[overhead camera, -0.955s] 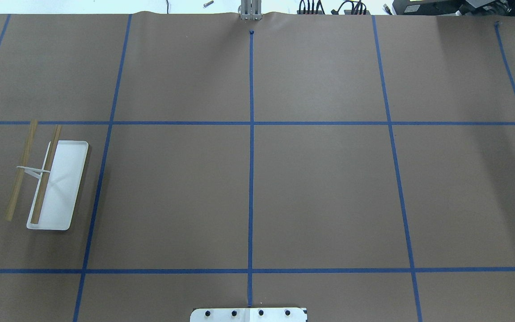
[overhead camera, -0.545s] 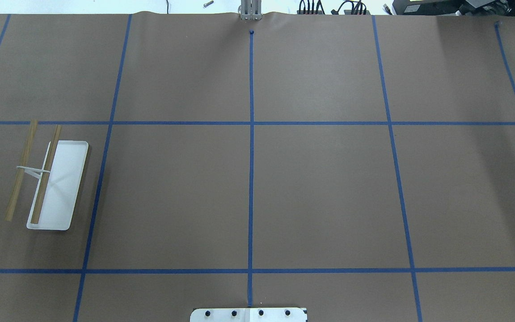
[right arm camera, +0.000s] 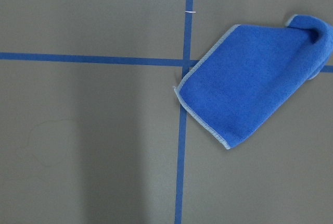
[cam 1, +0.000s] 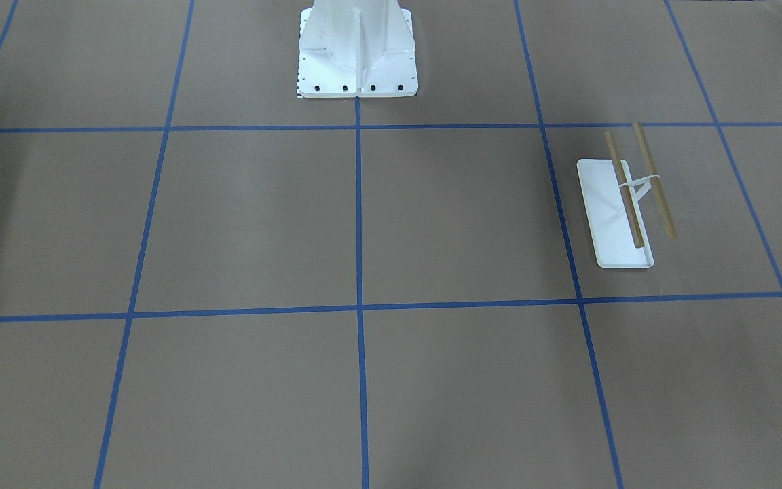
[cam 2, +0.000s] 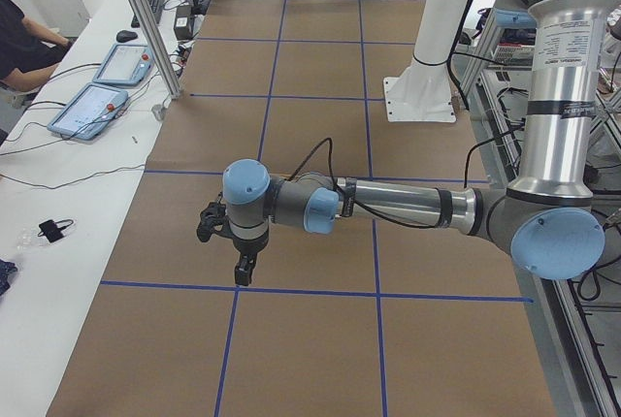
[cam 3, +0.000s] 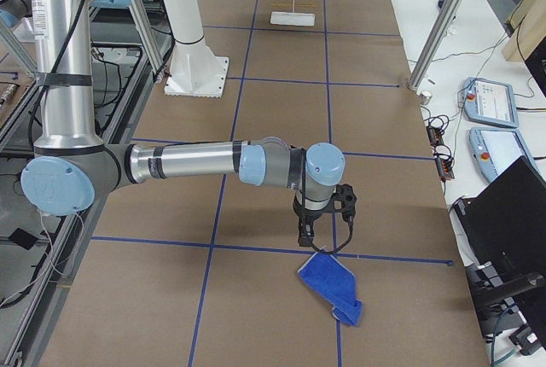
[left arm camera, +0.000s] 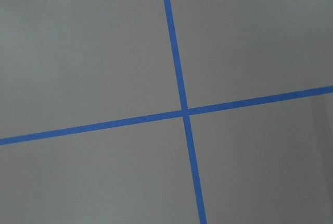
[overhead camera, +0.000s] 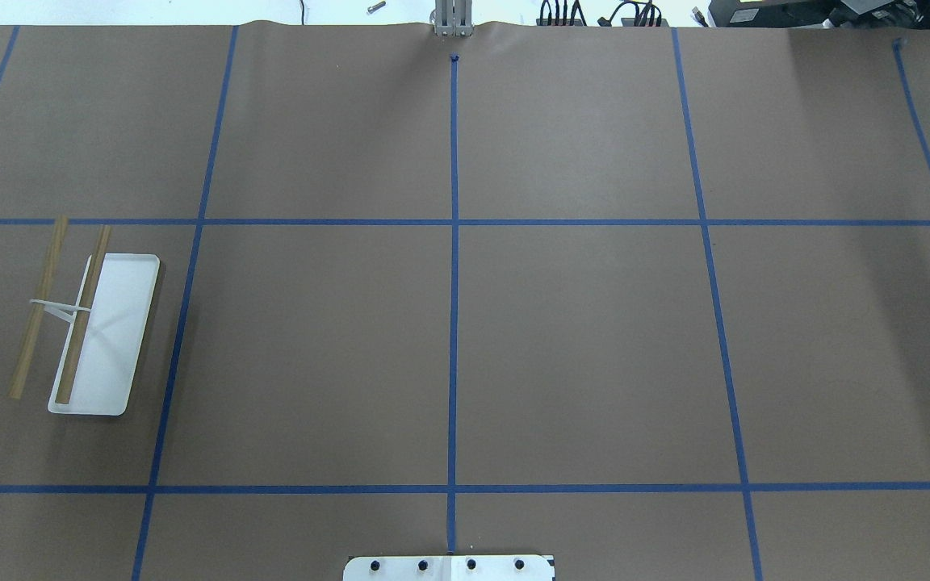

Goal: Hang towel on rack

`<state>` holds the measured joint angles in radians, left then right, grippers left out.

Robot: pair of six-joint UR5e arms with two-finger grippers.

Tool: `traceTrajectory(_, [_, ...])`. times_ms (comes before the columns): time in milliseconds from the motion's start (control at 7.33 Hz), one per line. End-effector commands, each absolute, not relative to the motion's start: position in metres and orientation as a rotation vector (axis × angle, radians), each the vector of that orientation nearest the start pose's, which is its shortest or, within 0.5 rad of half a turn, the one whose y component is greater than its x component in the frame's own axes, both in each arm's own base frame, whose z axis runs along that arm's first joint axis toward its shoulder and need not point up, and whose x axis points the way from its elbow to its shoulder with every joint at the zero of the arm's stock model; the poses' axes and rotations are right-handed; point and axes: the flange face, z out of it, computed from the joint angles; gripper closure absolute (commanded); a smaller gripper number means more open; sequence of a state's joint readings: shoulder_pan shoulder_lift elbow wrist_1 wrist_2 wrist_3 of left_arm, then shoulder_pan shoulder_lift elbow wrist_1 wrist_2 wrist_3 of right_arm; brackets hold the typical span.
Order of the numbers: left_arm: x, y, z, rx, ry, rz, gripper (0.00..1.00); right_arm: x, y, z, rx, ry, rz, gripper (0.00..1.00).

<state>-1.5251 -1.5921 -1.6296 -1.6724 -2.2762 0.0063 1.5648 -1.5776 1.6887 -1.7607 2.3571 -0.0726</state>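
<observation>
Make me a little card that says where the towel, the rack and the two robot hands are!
towel: blue, lying on the table, one corner folded over
rack: standing at the opposite end of the table, rods bare
right gripper: above the table, beside the towel; open or shut, cannot tell
left gripper: above a tape crossing; open or shut, cannot tell
towel hung: not yet

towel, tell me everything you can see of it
The towel is a small square cloth, bright blue with a pale stitched edge. It lies mostly flat on the brown paper table, one corner curled over, covering part of a blue tape line near a crossing.
</observation>
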Motion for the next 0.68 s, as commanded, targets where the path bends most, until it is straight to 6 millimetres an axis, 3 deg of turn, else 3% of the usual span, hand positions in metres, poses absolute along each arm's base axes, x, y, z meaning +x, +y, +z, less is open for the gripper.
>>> traceTrajectory(0, [-0.045,-0.512,0.611,0.167,0.703,0.127,0.02,0.061,-0.492,0.621,-0.054,-0.796,-0.018,0.0])
traceTrajectory(136, [-0.045,-0.512,0.606,0.177,0.703,0.131,0.02,0.061,-0.489,0.627,-0.06,-0.798,-0.025,0.0])
traceTrajectory(273, [-0.042,-0.514,0.608,0.169,0.701,0.126,0.02,0.062,-0.49,0.66,-0.069,-0.795,-0.022,0.0])
traceTrajectory(409, [-0.042,-0.512,0.611,0.161,0.706,0.118,0.02,0.062,-0.49,0.71,-0.05,-0.791,-0.026,0.0])
traceTrajectory(545, [-0.042,-0.511,0.611,0.158,0.714,0.117,0.02,0.063,-0.509,0.744,-0.031,-0.78,-0.004,0.0])
